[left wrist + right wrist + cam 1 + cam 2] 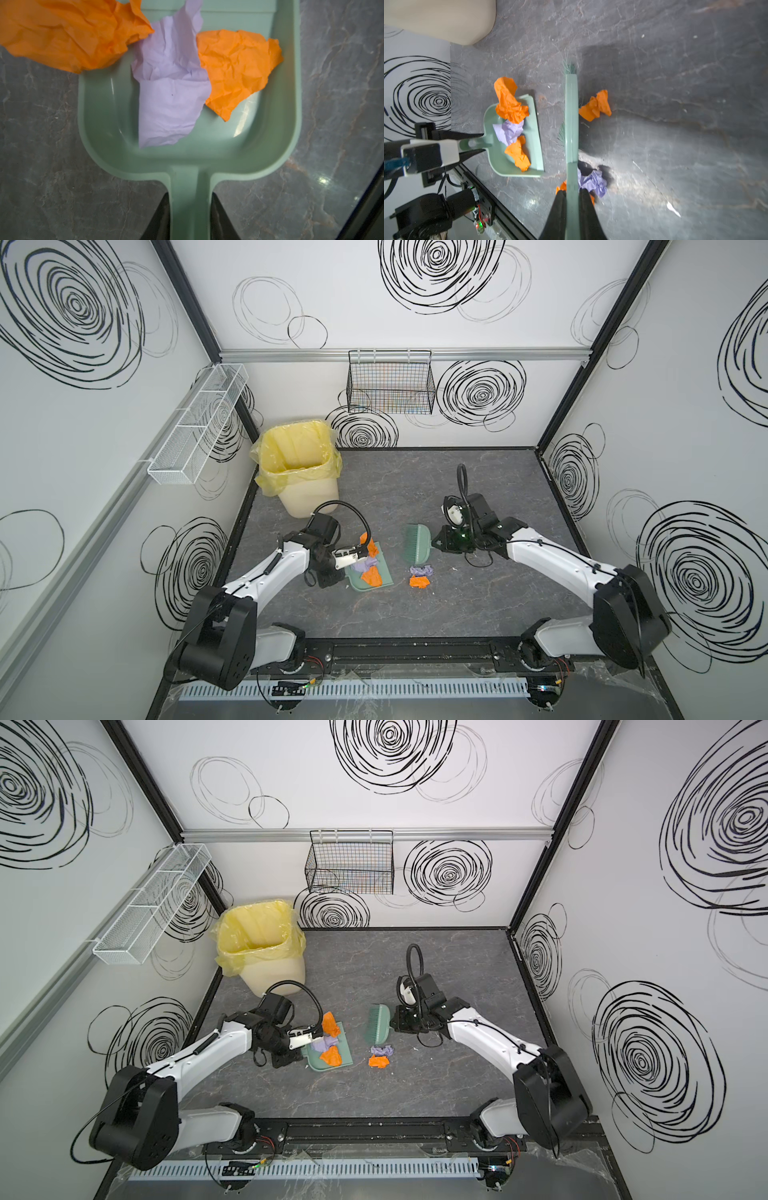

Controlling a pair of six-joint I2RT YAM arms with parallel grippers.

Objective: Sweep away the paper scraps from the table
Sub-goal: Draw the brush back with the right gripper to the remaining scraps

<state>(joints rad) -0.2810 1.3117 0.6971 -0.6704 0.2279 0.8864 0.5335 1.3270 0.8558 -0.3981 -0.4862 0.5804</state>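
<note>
Left hand point(190, 209): pinched on the dustpan point(270, 135) by its handle, one dark finger on either side; dustpan lies flat and low over the tabletop point(457, 614), left of centre in both top views.

Right hand point(572, 199): pressed together on the handle of the mint-green brush point(571, 116); the brush head sits to the right of the dustpan with a strip of bare tabletop between them. Whether the bristles touch the surface cannot be told.

Paper scraps point(172, 99), in dustpan: two orange and one lavender, crumpled and touching; the larger orange one overhangs the pan's far corner.

Paper scraps, loose: a lavender scrap point(420, 571) and an orange scrap point(419, 582) touching on the tabletop, just beside the near end of the brush head, apart from the dustpan.

Waste bin point(307, 493): cream, yellow liner, upright at the back left corner of the tabletop.
</note>
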